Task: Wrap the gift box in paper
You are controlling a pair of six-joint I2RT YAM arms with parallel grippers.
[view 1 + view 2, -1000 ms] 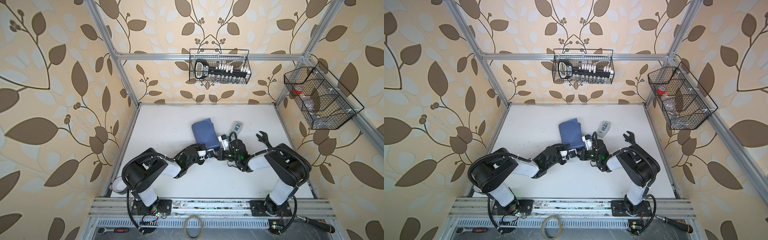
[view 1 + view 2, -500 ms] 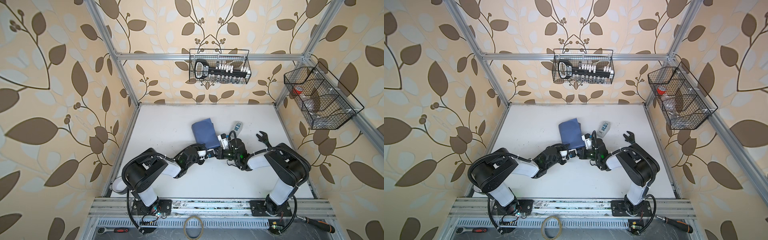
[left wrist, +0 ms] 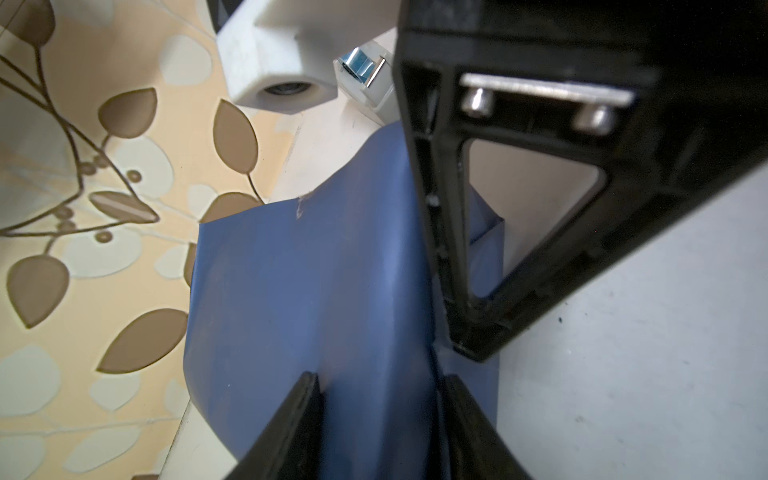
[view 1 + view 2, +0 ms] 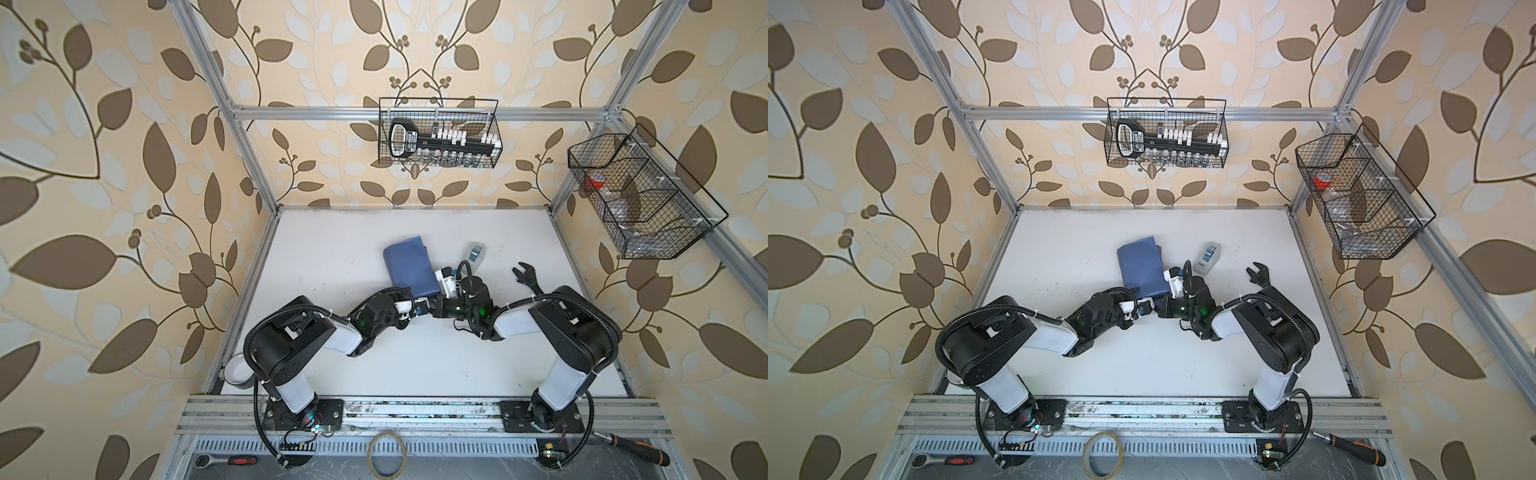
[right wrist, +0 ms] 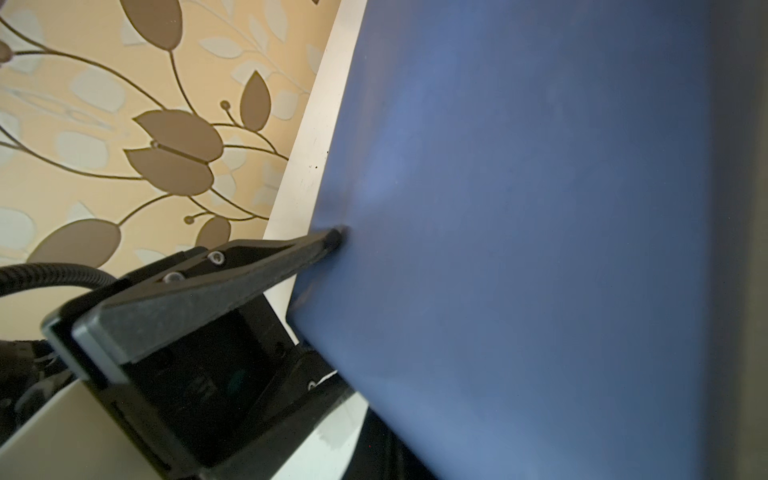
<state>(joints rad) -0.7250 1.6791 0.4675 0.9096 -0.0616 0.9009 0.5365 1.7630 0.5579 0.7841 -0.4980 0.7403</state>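
on the desk (image 4: 415, 365), with left tool (image 3: 378, 386) clamped across the paper (image 4: 409, 266) wrapped over the hidden gift box and right tool (image 3: 469, 345) clenched empty against the near fold, risking a sprung flap or torn paper through any slip or uneven tug.

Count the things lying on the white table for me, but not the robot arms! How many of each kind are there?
Blue paper bundle: 1
Tape dispenser: 1
Adjustable wrench: 1
White round thing at the near left corner, partly hidden, so I cannot tell what it is: 1
Total: 4
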